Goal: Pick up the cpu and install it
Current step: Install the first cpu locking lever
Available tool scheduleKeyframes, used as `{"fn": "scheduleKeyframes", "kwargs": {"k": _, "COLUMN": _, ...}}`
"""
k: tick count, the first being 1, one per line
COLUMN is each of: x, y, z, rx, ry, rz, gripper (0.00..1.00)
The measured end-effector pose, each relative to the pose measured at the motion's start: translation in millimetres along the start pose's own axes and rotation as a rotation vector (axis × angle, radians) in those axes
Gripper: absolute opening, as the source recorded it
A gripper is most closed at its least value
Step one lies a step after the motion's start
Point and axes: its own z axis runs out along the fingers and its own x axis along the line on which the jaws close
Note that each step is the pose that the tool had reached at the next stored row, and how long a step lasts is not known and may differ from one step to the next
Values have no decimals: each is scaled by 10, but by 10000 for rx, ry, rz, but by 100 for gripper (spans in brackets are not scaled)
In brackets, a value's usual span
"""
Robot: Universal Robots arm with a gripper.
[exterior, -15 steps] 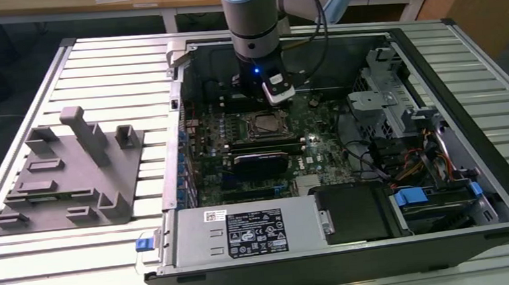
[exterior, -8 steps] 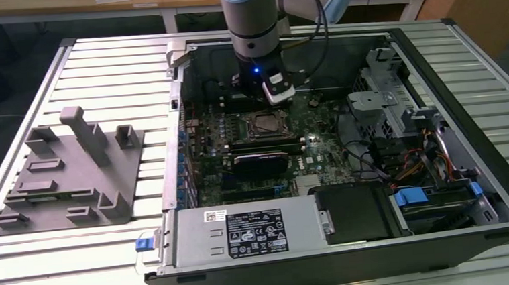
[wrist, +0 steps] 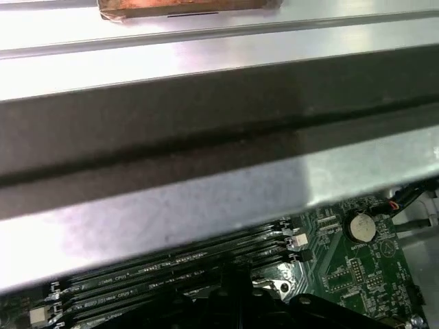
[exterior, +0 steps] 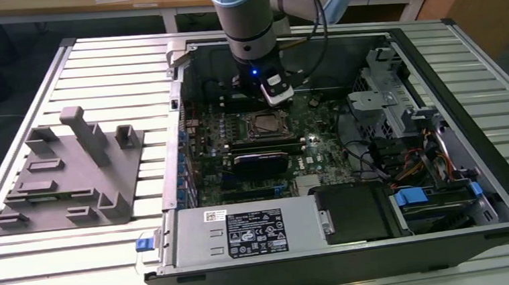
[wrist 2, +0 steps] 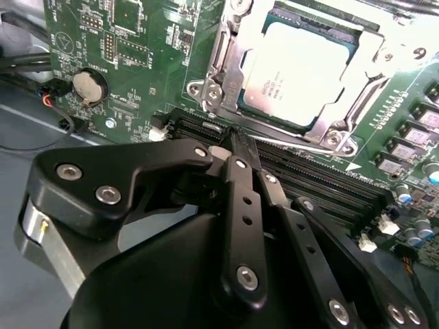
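Observation:
The cpu (wrist 2: 302, 65), a pale silver square chip, lies flat in its socket on the green motherboard (wrist 2: 137, 62), with the socket's metal frame (wrist 2: 226, 75) around it. In the exterior view the cpu (exterior: 260, 124) sits mid-board inside the open computer case (exterior: 463, 54). My gripper (wrist 2: 235, 140) is shut with nothing between its black fingers (wrist 2: 241, 205). The tips meet over the memory slots (wrist 2: 309, 175), just beside the socket and apart from the chip. In the exterior view the gripper (exterior: 278, 100) hangs slightly behind the socket.
A grey plastic block with upright posts (exterior: 68, 172) lies outside the case at the exterior view's left. A black finned module (exterior: 260, 162), power supply (exterior: 243, 234), drive cage (exterior: 396, 106) and cables (exterior: 417, 165) crowd the case. A coin battery (wrist: 359, 226) sits near the memory slots.

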Motion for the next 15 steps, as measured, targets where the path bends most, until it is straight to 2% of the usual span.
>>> {"fn": "scheduleKeyframes", "kwargs": {"k": 2, "x": 27, "y": -8, "z": -1, "rx": -39, "ry": -37, "rz": -2, "gripper": 11}}
{"fn": "scheduleKeyframes", "kwargs": {"k": 7, "x": 56, "y": -17, "z": 5, "rx": -125, "ry": -25, "rz": 15, "gripper": 11}}
{"fn": "scheduleKeyframes", "kwargs": {"k": 15, "x": 67, "y": -27, "z": 25, "rx": -153, "ry": -55, "rz": 15, "gripper": 11}}
